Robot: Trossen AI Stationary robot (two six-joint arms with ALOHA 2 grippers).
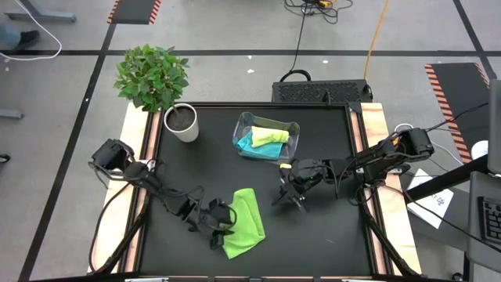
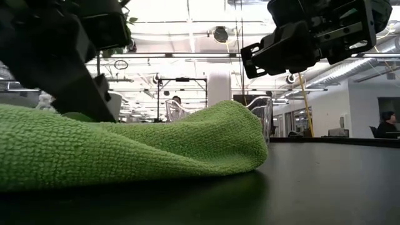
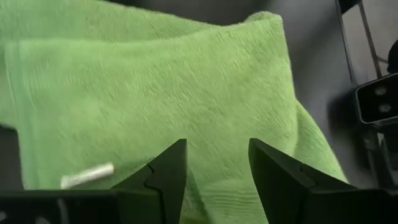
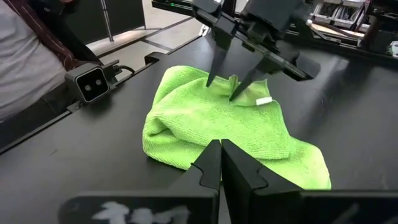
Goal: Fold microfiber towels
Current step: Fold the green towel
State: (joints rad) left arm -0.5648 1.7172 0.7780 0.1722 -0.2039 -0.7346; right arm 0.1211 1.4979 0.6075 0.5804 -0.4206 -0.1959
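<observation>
One green towel (image 1: 244, 222) lay half-folded on the black table (image 1: 329, 235) near its front edge, long axis running from the front edge back toward the middle, with its white tag (image 4: 264, 101) showing on top. Two more towels, a yellow-green one (image 1: 270, 136) and a blue one (image 1: 257, 146), sat bunched in the clear bin (image 1: 266, 138) farther back, beside the potted plant (image 1: 156, 86).

The left gripper (image 1: 221, 219) was on the green towel's left edge, jaws spread, fingertips (image 4: 233, 93) down on the cloth beside the tag; whether any cloth was caught between them could not be told. The right gripper (image 1: 295, 198), jaws pressed together and empty, hung above bare table just to the towel's right, well clear of the cloth, pointing toward it.

Judged from this, the left arm was plainly the nearer; any next fold would turn on the towel lying directly under it, while the right would have to cross a gap leftward to reach the opposite edge.
</observation>
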